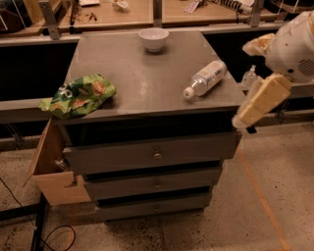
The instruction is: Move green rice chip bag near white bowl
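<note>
You are looking down on a grey drawer cabinet [142,86] with the task's things lying on its top. The green rice chip bag [78,95] is lying crumpled at the front left corner, with its left end hanging out past the cabinet's edge. The white bowl [153,39] is standing upright at the back edge, near the middle and well apart from the bag. Only bare grey surface is stretching between the two.

A clear plastic bottle [206,78] with a white cap is lying on its side toward the right of the top, its cap pointing to the front. It is sitting to the right of the line from bag to bowl, and roughly between the bag and the gripper [243,117].

The gripper is hanging just off the cabinet's right front corner, beyond the edge and well above the top surface, on the far side from the bag. It is touching none of the things on top. It is open. The arm's white joint housing [294,44] is sitting above it at the right edge of the view.

An open cardboard box [51,169] is leaning against the cabinet's left side, below the bag. A wooden workbench [127,14] is running along behind the bowl. A black cable [59,235] is curling on the speckled floor at lower left.
</note>
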Available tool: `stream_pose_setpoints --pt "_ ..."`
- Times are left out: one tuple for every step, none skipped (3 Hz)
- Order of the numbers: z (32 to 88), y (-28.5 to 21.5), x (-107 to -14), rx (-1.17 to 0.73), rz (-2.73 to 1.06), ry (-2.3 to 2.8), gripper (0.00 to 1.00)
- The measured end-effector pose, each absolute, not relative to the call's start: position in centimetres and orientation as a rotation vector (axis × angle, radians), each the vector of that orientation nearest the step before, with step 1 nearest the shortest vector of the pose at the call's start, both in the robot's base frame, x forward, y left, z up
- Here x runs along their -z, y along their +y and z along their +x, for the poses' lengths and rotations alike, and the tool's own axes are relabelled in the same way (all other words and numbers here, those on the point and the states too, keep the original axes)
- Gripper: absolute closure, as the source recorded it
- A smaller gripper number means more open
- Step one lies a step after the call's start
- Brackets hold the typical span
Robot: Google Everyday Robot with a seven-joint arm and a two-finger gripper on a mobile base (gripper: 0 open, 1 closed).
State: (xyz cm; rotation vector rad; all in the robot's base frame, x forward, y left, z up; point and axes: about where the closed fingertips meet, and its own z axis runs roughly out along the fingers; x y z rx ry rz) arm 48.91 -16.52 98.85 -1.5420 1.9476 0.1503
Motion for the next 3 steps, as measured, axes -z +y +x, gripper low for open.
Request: stream_pose_setpoints --pt "52.2 -10.4 -99.1 -0.363 -1.41 1.763 0.0" --pt "53.5 -1.8 -98.8 -0.575 -1.296 1.659 0.0" --pt "55.7 4.5 -98.7 -0.673 -1.153 1.667 0.0"
